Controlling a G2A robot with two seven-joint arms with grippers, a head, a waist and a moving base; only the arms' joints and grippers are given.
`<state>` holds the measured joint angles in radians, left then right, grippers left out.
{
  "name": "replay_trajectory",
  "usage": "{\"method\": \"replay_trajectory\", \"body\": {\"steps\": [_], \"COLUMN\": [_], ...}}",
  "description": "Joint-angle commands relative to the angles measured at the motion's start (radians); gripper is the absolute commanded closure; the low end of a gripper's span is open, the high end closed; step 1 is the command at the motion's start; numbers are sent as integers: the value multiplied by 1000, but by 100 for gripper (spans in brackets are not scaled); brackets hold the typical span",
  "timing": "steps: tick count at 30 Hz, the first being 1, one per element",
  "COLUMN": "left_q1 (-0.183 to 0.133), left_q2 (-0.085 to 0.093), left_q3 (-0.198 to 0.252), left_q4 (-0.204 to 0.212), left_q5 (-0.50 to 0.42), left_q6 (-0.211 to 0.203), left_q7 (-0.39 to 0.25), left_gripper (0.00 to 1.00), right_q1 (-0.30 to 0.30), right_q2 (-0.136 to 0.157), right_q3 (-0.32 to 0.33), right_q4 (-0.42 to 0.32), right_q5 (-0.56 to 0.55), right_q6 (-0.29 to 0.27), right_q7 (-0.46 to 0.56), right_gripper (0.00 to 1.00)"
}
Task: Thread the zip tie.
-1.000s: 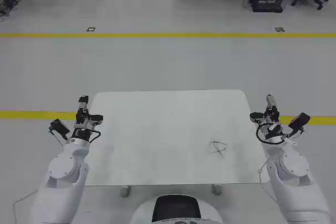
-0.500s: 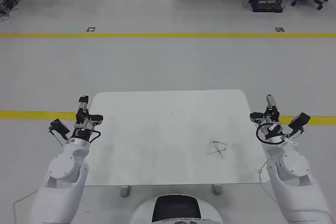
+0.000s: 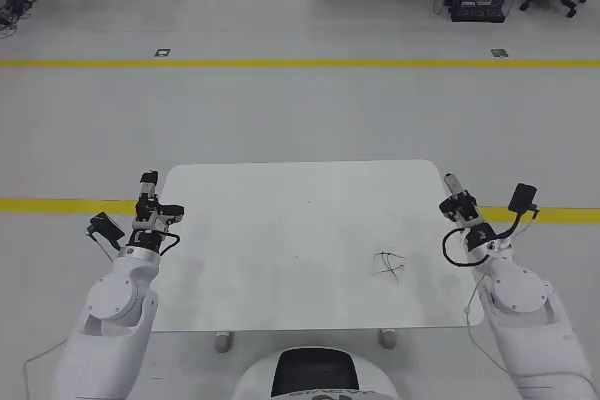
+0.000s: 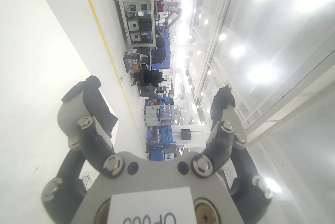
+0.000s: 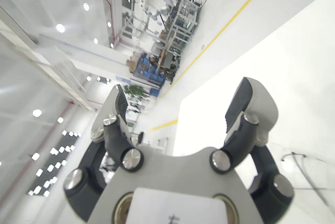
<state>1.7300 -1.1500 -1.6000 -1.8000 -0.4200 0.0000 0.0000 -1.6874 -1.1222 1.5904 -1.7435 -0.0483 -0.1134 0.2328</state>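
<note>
Though zip tie (image 3: pixel 388 264) barely legible, left pincer (image 4: pixel 157 87), right pincer (image 5: pixel 181 85) gape wide.

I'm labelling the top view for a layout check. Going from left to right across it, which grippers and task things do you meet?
left gripper → zip tie → right gripper

The pale floor (image 3: pixel 300 110) has two yellow lines (image 3: pixel 300 63). Bright ceiling lights (image 4: pixel 261 73) shine above, and equipment racks (image 4: pixel 136 18) stand far behind
</note>
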Motion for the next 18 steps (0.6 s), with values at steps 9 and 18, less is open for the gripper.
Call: {"method": "replay_trajectory", "body": {"steps": [9,18], "left_q1": [0,0], "left_q2": [0,0], "left_q3": [0,0], "left_q4": [0,0], "left_q5": [0,0], "left_q6": [0,0], "left_q7": [0,0], "left_gripper": [0,0], "right_q1": [16,56], "right_q2": [5,23], "right_q3": [-6,-44], "right_q4": [-1,13], "right_q5": [-122,-422], "right_q6": [-24,-31], "right_q7": [26,201], "right_gripper": [0,0]}}
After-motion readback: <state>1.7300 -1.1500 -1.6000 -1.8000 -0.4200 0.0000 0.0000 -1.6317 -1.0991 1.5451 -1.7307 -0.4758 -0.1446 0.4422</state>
